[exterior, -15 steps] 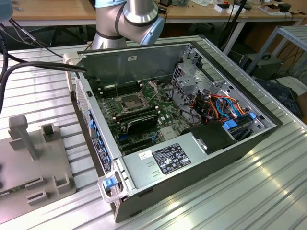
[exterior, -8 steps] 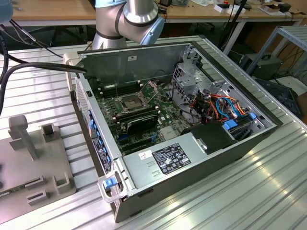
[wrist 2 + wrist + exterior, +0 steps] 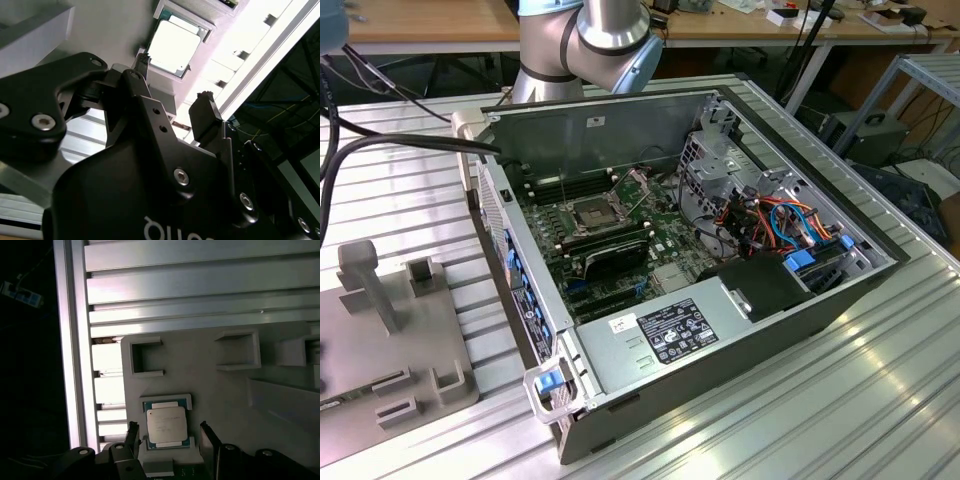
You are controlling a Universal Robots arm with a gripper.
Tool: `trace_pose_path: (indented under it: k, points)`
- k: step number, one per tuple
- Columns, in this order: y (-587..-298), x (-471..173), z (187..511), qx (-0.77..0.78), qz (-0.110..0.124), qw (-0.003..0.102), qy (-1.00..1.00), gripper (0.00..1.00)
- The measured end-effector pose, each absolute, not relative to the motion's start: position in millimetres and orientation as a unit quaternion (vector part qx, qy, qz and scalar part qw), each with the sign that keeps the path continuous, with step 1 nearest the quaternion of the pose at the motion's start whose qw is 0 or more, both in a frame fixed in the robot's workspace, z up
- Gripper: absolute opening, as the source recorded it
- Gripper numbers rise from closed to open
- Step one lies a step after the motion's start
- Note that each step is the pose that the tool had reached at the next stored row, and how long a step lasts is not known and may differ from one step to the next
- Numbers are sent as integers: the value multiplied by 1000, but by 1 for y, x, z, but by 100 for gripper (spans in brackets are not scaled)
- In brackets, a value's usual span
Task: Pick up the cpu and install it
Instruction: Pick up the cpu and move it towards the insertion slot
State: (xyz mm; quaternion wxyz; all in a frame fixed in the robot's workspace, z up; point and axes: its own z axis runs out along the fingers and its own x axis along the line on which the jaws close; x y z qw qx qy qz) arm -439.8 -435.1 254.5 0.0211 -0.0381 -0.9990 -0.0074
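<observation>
Exterior view, its left edge: grey fixture plate [image 3: 415, 335] lay flat on the ribbed aluminium desk [image 3: 840, 400], with an upright post and small open brackets on it.

Middle: open computer case [image 3: 620, 125] on its side, lid off, motherboard [image 3: 660, 235] facing up. The square metal-framed socket [image 3: 595, 212] sat near the back of the board. The robot arm [image 3: 590, 40] rose behind the case's rear wall.

The exterior view's right: labelled power supply [image 3: 670, 335] along the near side of the case, and a tangle of orange and blue cables [image 3: 780, 215] by the drive bay.

First wrist view: the cpu [image 3: 166, 424] rested in a shallow square pocket of the fixture plate [image 3: 210, 390], silver top up, well apart from the case. The gripper [image 3: 169, 429] was part open, with one of its black fingers [image 3: 133, 435] on each side of the pocket. Neither finger was pressed on the chip (whether they hung above it or level with it, I could not tell).

Second wrist view: same arrangement. The cpu [image 3: 175, 45] was bright under the light, the gripper [image 3: 172, 85] was parted around it, and nothing was held.
</observation>
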Motion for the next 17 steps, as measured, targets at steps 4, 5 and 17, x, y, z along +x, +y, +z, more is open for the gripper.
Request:
trace_pose_path:
  k: [4, 5, 17]
  points:
    - [-435, -440, 253, -38, -7, 21, -999, 60]
    - [-435, -440, 253, -38, -7, 21, -999, 60]
    - [-435, -440, 246, -38, -7, 21, -999, 60]
